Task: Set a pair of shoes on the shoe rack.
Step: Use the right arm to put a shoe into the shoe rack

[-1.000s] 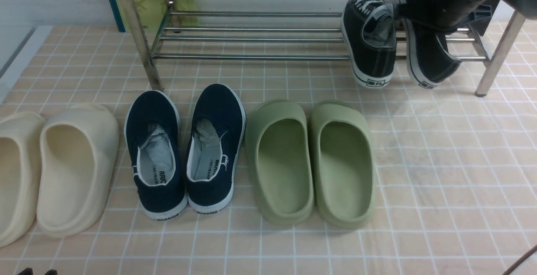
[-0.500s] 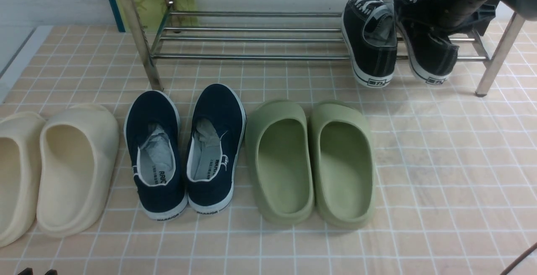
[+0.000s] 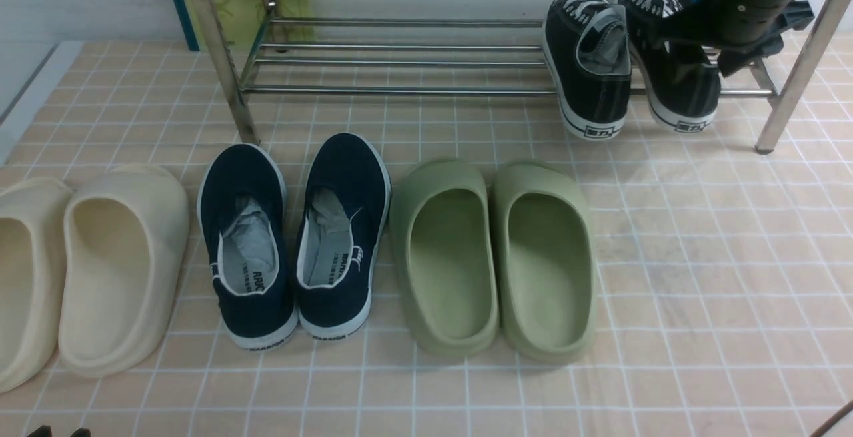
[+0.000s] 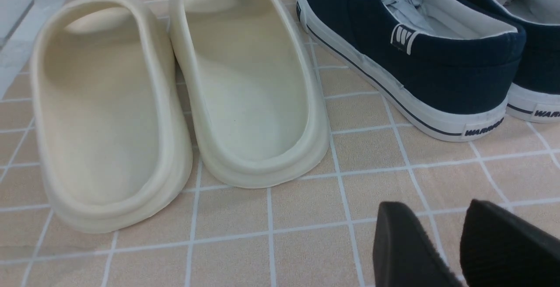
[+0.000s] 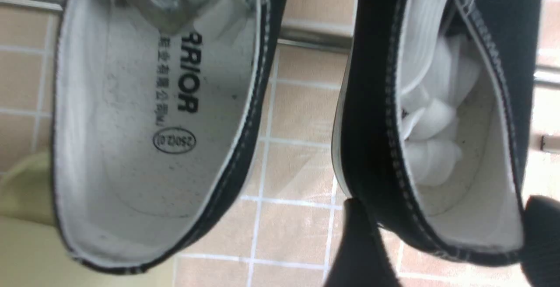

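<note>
Two black canvas sneakers with white laces rest side by side on the lower bars of the chrome shoe rack (image 3: 400,89), toes inward and heels hanging over its front bar. The left sneaker (image 3: 590,64) (image 5: 148,125) stands alone. My right gripper (image 5: 442,239) hovers over the heel of the right sneaker (image 3: 680,84) (image 5: 455,147), open, with one finger on either side of the heel collar. In the front view the right gripper (image 3: 726,37) partly covers that sneaker. My left gripper (image 4: 431,210) is low over bare tiles, open and empty.
On the tiled floor in front of the rack stand cream slippers (image 3: 113,264), navy slip-ons (image 3: 293,237) and green slippers (image 3: 493,257). The rack's right post (image 3: 793,70) is close beside my right arm. A blue and yellow board (image 3: 240,4) leans behind the rack.
The right sneaker hung tilted from my shut right gripper; it has settled level on the bars beside its mate. The right jaws have opened and the arm has lifted slightly. The left arm is still.
</note>
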You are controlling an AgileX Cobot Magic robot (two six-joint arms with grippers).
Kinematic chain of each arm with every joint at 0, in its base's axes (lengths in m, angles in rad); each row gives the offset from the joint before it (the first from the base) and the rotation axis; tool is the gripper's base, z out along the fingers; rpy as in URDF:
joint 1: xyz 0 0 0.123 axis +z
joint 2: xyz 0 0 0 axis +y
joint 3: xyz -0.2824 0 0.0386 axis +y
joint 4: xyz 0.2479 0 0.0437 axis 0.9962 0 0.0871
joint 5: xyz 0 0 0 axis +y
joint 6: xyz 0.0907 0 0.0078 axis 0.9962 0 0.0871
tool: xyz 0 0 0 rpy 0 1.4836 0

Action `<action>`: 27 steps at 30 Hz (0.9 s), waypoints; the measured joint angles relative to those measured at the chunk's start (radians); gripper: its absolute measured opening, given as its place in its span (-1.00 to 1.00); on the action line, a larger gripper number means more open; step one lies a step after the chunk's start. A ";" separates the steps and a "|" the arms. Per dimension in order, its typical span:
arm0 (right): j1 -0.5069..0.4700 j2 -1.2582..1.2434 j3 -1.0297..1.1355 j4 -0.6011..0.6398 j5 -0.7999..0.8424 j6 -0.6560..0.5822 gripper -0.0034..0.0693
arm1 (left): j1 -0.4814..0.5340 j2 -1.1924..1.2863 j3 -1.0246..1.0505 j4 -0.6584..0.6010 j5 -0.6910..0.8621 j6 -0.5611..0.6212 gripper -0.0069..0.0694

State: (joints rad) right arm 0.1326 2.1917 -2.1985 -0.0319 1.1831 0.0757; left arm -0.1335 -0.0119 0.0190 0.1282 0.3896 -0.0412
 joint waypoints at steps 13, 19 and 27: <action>0.000 0.010 0.004 0.000 -0.003 -0.034 -0.44 | 0.000 0.000 0.000 0.003 0.000 0.000 -0.19; 0.001 -0.017 0.007 0.012 0.044 -0.034 -0.14 | 0.000 0.000 0.000 0.007 0.000 0.000 -0.19; 0.001 -0.166 0.007 0.022 0.063 -0.034 0.40 | 0.000 0.000 0.000 0.008 0.000 0.000 -0.19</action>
State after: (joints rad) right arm 0.1340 2.0252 -2.1916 -0.0096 1.2464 0.0414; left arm -0.1335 -0.0119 0.0190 0.1364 0.3896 -0.0412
